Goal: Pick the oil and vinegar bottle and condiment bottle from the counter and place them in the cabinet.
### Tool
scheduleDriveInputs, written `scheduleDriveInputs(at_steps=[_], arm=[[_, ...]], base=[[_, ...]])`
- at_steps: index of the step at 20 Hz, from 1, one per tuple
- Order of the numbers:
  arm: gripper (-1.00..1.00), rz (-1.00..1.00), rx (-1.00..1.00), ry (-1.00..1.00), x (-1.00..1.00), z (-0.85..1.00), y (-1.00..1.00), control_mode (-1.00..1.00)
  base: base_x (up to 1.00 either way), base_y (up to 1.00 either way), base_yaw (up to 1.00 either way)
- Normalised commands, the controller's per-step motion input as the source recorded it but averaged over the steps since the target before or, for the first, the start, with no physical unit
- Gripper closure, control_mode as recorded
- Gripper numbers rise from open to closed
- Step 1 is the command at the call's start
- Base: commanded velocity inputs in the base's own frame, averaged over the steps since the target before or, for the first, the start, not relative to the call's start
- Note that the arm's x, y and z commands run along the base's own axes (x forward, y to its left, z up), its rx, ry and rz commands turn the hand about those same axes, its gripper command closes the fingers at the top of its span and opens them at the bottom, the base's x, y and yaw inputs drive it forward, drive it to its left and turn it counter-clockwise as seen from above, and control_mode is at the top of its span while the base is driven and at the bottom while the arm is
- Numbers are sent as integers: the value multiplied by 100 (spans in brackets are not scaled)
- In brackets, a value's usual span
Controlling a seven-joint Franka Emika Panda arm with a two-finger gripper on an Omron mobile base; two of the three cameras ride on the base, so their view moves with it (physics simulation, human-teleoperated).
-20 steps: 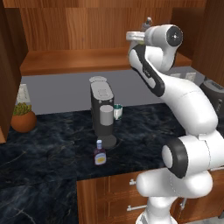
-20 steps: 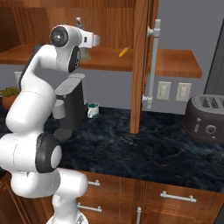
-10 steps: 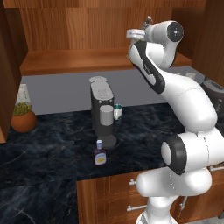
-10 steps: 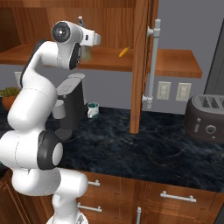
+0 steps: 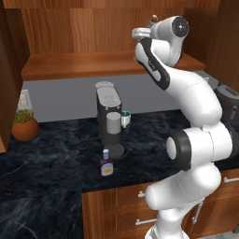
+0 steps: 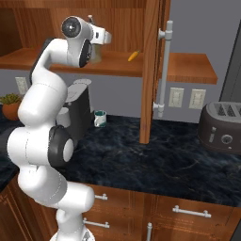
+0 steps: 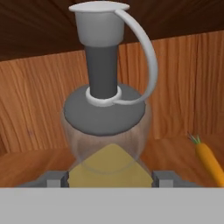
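Hand view was taken up by the oil and vinegar bottle (image 7: 107,131), seen from close: a clear rounded glass shoulder, pale yellow liquid below it, a dark grey collar, a narrow dark neck, and a light grey pourer top with a thin curved loop running down to the collar. The claw (image 7: 109,178) was closed on the bottle's body, one grey finger tip (image 7: 54,178) against each side of the glass. Behind the bottle the wood-grain back wall and shelf of the cabinet (image 7: 39,127) were seen, and an orange carrot (image 7: 209,161) lay on the shelf toward its right end.

Compared with a second earlier, the arm's upper joints were found slightly higher and shifted toward the cabinet in both base views, so the bottle was judged to have been carried in over the shelf (image 5: 79,65). Whether its base was resting on the shelf could not be told. That left the first of the two placements close to done, with at least the release remaining.

On the table (image 5: 56,154), a dark marbled stone surface, the condiment bottle (image 5: 107,164) was left standing near the front edge, just in front of the coffee machine (image 5: 108,119): squat, dark, white-capped, with a light label. It had not been moved.
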Motion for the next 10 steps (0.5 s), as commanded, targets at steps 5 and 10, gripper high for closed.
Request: scheduleDriveInputs(at_steps=[5, 10], arm=[[100, 1, -5, 0, 20, 0, 0, -100], [100, 3, -8, 0, -4, 12, 0, -100]], base=[[0, 0, 0], [0, 0, 0]])
